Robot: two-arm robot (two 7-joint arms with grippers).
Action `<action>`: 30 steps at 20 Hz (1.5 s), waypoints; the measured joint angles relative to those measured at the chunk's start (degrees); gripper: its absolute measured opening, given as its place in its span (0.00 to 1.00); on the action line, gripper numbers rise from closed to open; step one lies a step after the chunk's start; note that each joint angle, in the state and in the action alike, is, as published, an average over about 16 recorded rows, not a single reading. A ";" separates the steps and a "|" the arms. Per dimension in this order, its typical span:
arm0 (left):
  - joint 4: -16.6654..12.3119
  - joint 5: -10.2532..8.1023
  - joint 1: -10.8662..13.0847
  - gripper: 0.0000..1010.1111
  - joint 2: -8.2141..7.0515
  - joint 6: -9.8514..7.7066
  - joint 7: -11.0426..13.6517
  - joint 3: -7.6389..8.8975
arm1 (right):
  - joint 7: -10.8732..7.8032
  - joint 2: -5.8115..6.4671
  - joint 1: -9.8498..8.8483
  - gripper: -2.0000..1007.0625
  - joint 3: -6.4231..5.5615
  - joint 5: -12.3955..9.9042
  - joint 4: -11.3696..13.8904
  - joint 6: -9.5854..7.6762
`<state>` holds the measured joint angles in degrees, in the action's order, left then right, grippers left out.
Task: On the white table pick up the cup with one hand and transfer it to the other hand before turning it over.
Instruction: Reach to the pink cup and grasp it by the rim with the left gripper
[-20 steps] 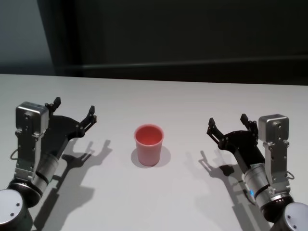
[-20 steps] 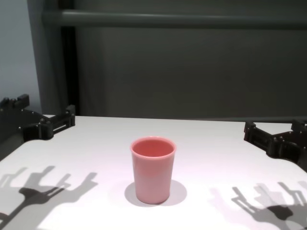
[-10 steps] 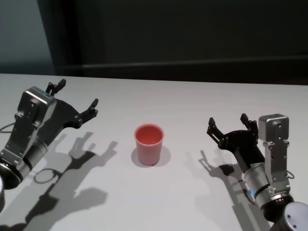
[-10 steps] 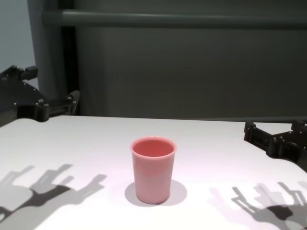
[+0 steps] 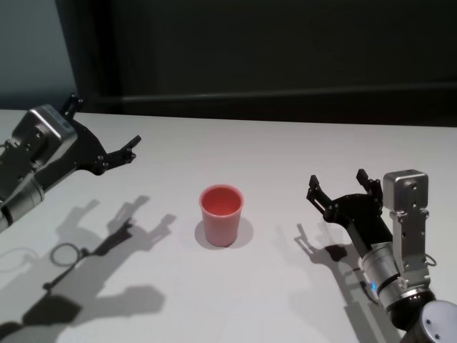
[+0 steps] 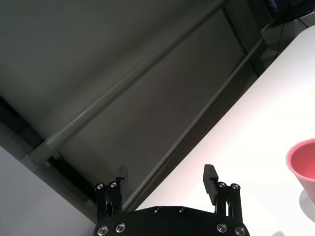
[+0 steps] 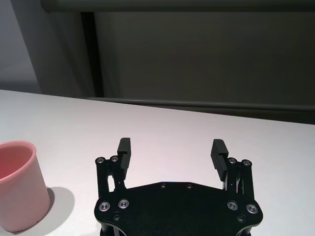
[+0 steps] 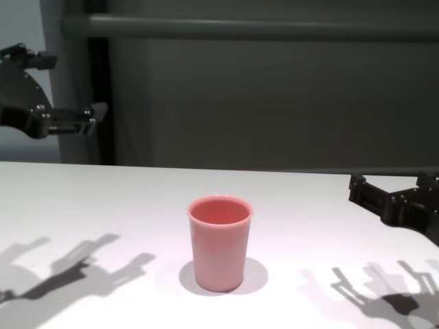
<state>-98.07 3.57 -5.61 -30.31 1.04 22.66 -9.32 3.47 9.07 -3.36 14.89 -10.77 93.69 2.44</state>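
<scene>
While the cup [image 5: 220, 215] stands upright, mouth up, near the middle of the white table [image 5: 285, 150], neither gripper touches it; the step in hand is judged to be the approach before the first pick.

Left gripper [image 5: 100, 136]: raised well above the tabletop, off to the cup's left and farther back, jaws spread wide, nothing between them. In the left wrist view the cup shows only as a pink rim at the frame edge, clear of the line between the fingertips.

Right gripper [image 5: 340, 184]: low over the table on the cup's right, well apart from it, jaws spread, empty. Appears parked. Its wrist view has the cup off to one side of the fingers, not between them.

Next move, as judged: the left arm needs to come down and inward, with the open jaws straddling the cup's wall, before closing.
</scene>
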 joint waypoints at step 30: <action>2.42 5.06 -25.84 0.99 -14.54 8.48 30.69 -17.93 | 0.00 0.00 0.00 0.99 0.01 0.00 0.00 0.00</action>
<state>-95.65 8.64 -31.45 -44.85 9.51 53.35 -27.26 3.47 9.07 -3.36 14.90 -10.77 93.69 2.44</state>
